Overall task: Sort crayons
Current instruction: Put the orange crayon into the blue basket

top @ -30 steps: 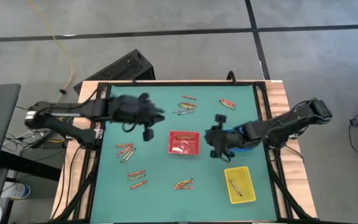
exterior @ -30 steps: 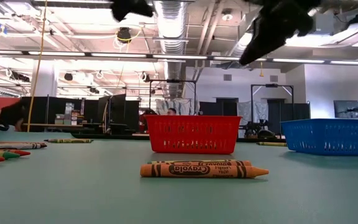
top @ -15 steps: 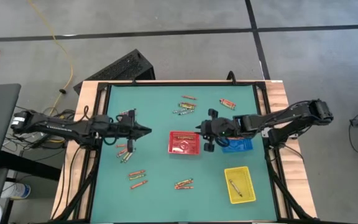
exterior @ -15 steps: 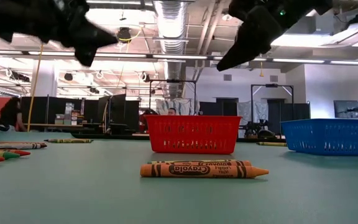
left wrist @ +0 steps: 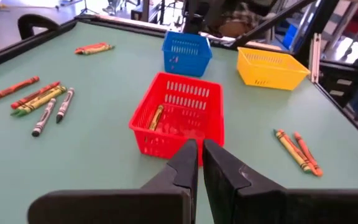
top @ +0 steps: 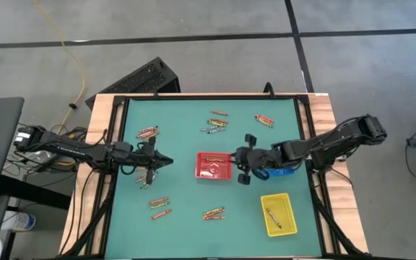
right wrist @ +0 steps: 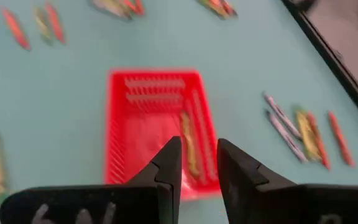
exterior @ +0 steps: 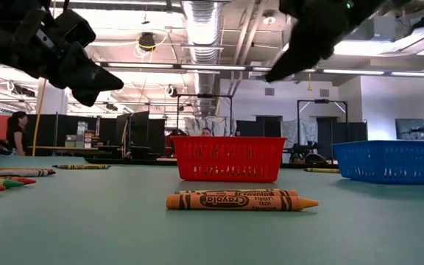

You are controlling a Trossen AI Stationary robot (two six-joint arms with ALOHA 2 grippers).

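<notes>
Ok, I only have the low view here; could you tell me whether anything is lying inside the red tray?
Observer: Yes, the red tray holds one crayon, lying along one wall.
Operator: Thank you. Is the left pincer carrying anything?
Observer: No, the left pincer is shut, with nothing between its fingers.
Operator: And the yellow tray, please?
Observer: The yellow tray holds one grey crayon.

Left gripper (top: pixel 166 160) lowered and drawn back, right gripper (top: pixel 240 167) seemingly shifted beside red tray (top: pixel 213 165)
</notes>
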